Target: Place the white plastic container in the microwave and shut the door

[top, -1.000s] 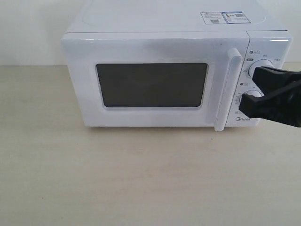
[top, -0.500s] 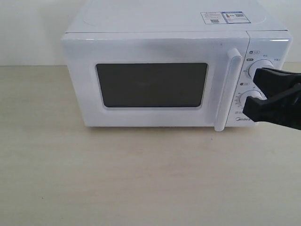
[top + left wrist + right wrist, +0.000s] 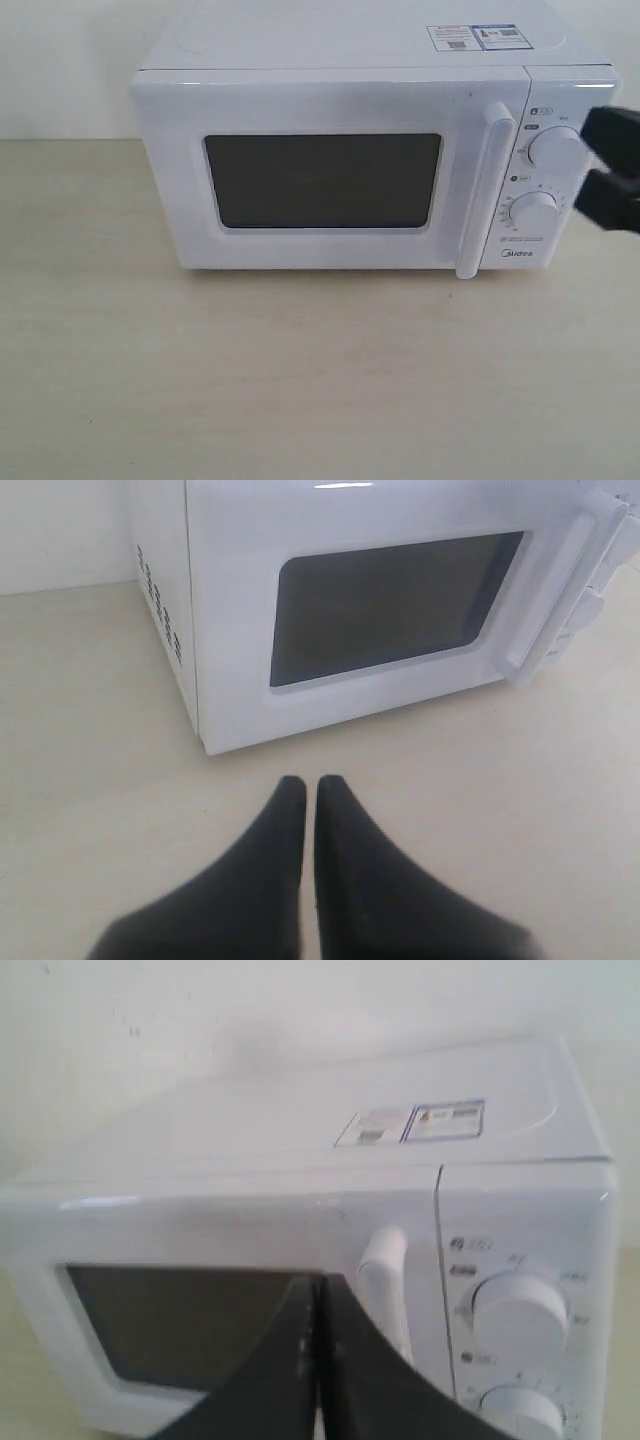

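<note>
microwave on pale wooden table

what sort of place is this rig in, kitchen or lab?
Probably a lab test bench, not a kitchen: a lone microwave on a bare pale table, a plain white wall behind it, and the black right end effector beside the dials.

Pale wood-grain counter out front, broad and flat, stretching clean across from edge to edge. Light beige all over, faint streaks running sideways through the grain. Behind it, plain white wall, meeting the counter in a straight line at the back.
</note>
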Tool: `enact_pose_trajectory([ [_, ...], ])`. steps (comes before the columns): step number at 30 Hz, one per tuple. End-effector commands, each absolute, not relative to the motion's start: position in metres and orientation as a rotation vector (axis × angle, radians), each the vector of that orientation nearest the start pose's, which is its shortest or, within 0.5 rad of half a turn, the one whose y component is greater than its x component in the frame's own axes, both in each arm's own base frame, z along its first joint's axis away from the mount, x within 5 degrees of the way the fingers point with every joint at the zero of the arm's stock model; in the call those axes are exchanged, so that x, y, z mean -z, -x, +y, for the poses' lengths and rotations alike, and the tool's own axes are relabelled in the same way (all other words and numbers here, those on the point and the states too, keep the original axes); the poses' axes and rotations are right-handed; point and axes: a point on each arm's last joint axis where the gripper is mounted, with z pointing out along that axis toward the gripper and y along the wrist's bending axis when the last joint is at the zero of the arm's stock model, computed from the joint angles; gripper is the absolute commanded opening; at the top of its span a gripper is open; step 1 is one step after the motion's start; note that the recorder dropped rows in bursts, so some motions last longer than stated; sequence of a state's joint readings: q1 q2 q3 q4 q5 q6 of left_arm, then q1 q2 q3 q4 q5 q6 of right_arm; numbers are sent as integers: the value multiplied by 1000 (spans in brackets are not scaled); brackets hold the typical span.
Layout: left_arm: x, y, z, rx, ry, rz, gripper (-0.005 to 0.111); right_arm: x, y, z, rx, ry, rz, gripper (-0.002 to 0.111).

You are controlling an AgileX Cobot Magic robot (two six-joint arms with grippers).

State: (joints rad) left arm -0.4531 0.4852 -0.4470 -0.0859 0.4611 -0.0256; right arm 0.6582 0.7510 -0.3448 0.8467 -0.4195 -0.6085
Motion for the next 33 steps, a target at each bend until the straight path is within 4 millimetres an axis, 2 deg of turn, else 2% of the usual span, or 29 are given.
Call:
enact_pose_trajectory([
  [1, -287, -89, -47, 399, -364, 1955, 4, -299, -118, 43, -348, 101, 1516, 0],
  [9, -287, -89, -47, 399, -364, 1955, 4, -296, -85, 14, -207, 49, 1536, 0],
  [11, -287, -89, -47, 399, -364, 1955, 4, -284, -78, 9, -168, 9, 1527, 0],
  [14, -287, -89, -47, 399, -364, 1955, 4, -256, -69, 6, -140, -24, 1536, 0],
  [17, -287, -89, -47, 399, -364, 1955, 4, -230, -66, 5, -130, -37, 1563, 0],
  [21, -287, -89, -47, 399, -364, 1955, 4, -207, -66, 4, -120, -47, 1610, 0],
  [28, -287, -89, -47, 399, -364, 1955, 4, -205, -66, 4, -123, -44, 1617, 0],
  [33, -287, -89, -47, 399, -364, 1955, 4, -208, -61, 5, -149, -56, 1563, 0],
])
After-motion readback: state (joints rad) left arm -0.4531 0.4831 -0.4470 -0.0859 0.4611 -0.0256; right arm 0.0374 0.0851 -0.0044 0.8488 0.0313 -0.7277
